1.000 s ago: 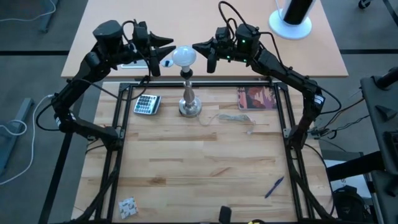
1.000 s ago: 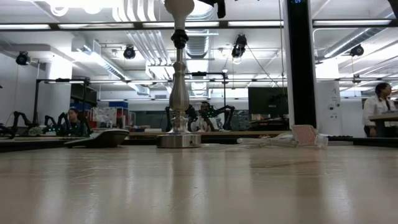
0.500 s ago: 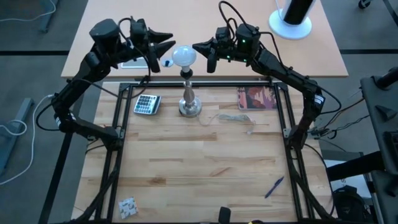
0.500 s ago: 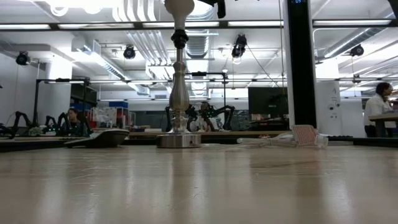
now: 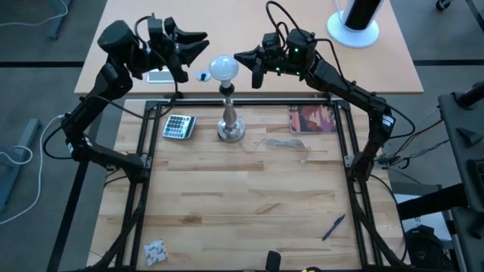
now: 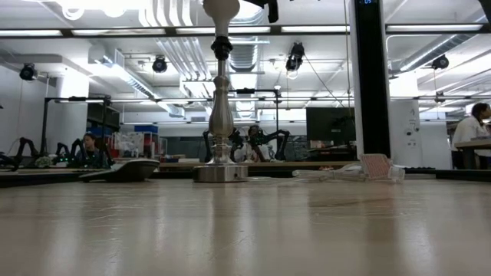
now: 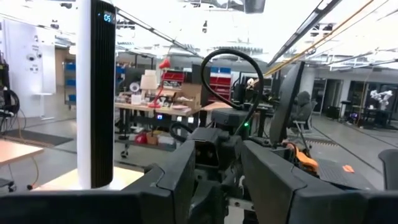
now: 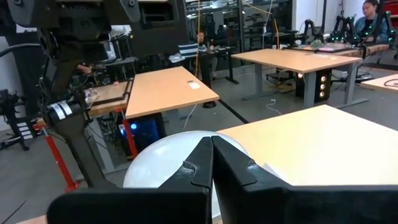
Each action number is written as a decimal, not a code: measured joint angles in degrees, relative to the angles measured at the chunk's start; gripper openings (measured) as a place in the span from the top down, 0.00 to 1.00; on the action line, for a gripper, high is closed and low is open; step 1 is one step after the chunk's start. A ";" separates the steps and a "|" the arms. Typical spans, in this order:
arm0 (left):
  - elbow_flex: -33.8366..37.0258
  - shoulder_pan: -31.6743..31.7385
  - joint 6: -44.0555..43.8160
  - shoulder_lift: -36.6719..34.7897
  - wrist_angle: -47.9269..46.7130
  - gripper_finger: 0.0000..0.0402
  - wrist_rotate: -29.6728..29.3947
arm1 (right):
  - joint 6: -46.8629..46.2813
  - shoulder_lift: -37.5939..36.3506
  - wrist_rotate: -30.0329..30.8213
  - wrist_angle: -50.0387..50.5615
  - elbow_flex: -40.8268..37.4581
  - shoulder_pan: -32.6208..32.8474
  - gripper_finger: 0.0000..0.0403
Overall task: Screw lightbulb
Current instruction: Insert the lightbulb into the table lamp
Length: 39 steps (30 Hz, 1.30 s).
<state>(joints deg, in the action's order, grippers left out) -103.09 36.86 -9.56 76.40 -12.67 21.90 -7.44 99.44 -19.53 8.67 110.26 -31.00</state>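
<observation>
**While the bulb is sitting on its stand, your two grippers are flanking it**

While you are looking down from above, the wooden table (image 5: 249,196) is carrying a calculator (image 5: 178,126) just left of the silver stand (image 5: 231,121), a coiled cord (image 5: 281,143) and a patterned card (image 5: 311,119) to its right, a blue pen (image 5: 333,227) near the right front, and a small packet (image 5: 155,250) at the left front. A white cylinder on a round base (image 5: 354,21) is standing on the far desk.

Nothing is lying between either gripper and the lightbulb (image 5: 224,69). It is sitting on top of the stand, its long axis upright, round end up and base down in the socket.

Your left gripper (image 5: 198,43) is hovering to the bulb's left and a little beyond it, apart from the glass, its fingers (image 7: 180,180) standing partly apart and holding nothing. Your right gripper (image 5: 240,57) is hanging just beside the bulb's right side, its fingers pressed together, tips pointing at the glass; whether they are touching it you cannot tell.
</observation>
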 joint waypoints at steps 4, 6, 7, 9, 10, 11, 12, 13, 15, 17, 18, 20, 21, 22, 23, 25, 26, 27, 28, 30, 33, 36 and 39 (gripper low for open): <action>0.04 0.00 0.00 0.11 -0.42 0.72 -0.01 | 0.17 0.00 0.00 0.00 0.00 0.00 1.00; 0.07 0.00 0.09 0.11 -0.40 0.73 -0.02 | 0.61 0.00 0.00 0.00 0.00 0.00 1.00; 0.07 0.00 0.19 0.11 -0.38 0.73 -0.02 | 0.69 0.00 -0.02 0.00 0.00 0.00 1.00; 0.07 0.00 0.55 0.11 -0.37 0.74 -0.05 | 0.76 0.00 -0.02 0.00 0.00 0.00 1.00; 0.07 0.00 0.96 0.11 -0.39 0.74 -0.08 | 0.83 0.00 -0.02 0.00 0.00 0.00 1.00; 0.07 0.00 1.27 0.11 -0.42 0.74 -0.08 | 0.99 0.00 -0.02 0.00 0.00 0.00 1.00; 0.07 0.00 1.51 0.11 -0.43 0.74 -0.09 | 1.03 0.00 -0.02 0.00 0.00 0.00 1.00; 0.07 0.00 1.75 0.11 -0.46 0.74 -0.10 | 1.05 0.00 -0.02 0.00 0.00 0.00 1.00; 0.07 -0.02 3.08 0.11 -0.78 0.74 -0.60 | 1.09 0.00 -0.02 0.02 0.00 0.00 1.00; 0.10 -0.02 5.48 0.11 -0.85 0.74 -2.43 | 1.13 0.00 -0.02 0.02 0.00 -0.02 1.00; 0.11 -0.02 6.37 0.11 -0.81 0.73 -4.32 | 1.33 0.00 -0.02 0.02 0.00 -0.02 1.00; 0.11 -0.02 7.16 0.11 -0.53 0.72 -8.35 | 1.63 0.00 -0.02 0.02 0.00 -0.02 1.00; 0.11 0.00 7.28 0.11 -0.44 0.72 -9.53 | 1.70 0.00 -0.02 0.04 0.00 -0.02 1.00; 0.11 0.02 7.37 0.11 -0.46 0.71 -10.05 | 1.70 0.00 -0.02 0.09 0.00 -0.02 1.00; 0.11 0.02 7.58 0.11 -0.56 0.70 -10.06 | 1.68 -0.02 -0.02 0.21 0.00 -0.02 1.00; 0.11 0.00 8.76 0.11 -1.63 0.69 -10.04 | 1.84 -0.02 -0.02 0.66 0.00 -0.02 1.00; 0.11 -0.03 9.85 0.11 -2.64 0.69 -10.03 | 1.97 -0.02 -0.02 0.87 0.00 -0.04 1.00; 0.11 -0.07 11.08 0.11 -3.80 0.68 -10.03 | 2.12 -0.02 -0.02 0.96 0.00 -0.02 1.00; 0.11 -0.07 12.25 0.12 -5.18 0.68 -10.35 | 2.12 -0.02 -0.02 1.00 0.00 -0.02 1.00; 0.11 -0.02 14.05 0.53 -7.33 0.67 -12.67 | 2.12 -0.04 -0.02 0.98 0.00 -0.02 1.00; 0.15 0.02 14.62 1.83 -9.73 0.66 -14.38 | 2.12 -0.07 -0.02 0.98 0.00 -0.02 1.00; 0.22 -0.04 15.04 2.97 -9.92 0.65 -14.35 | 2.10 -0.07 -0.02 0.98 0.00 -0.02 1.00; 0.20 -0.05 16.22 3.69 -9.90 0.65 -13.85 | 2.05 -0.07 -0.02 0.96 -0.02 -0.02 1.00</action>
<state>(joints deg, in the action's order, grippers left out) -102.89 36.81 6.66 80.09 -22.56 8.05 -5.39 99.37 -19.55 9.63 110.24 -31.03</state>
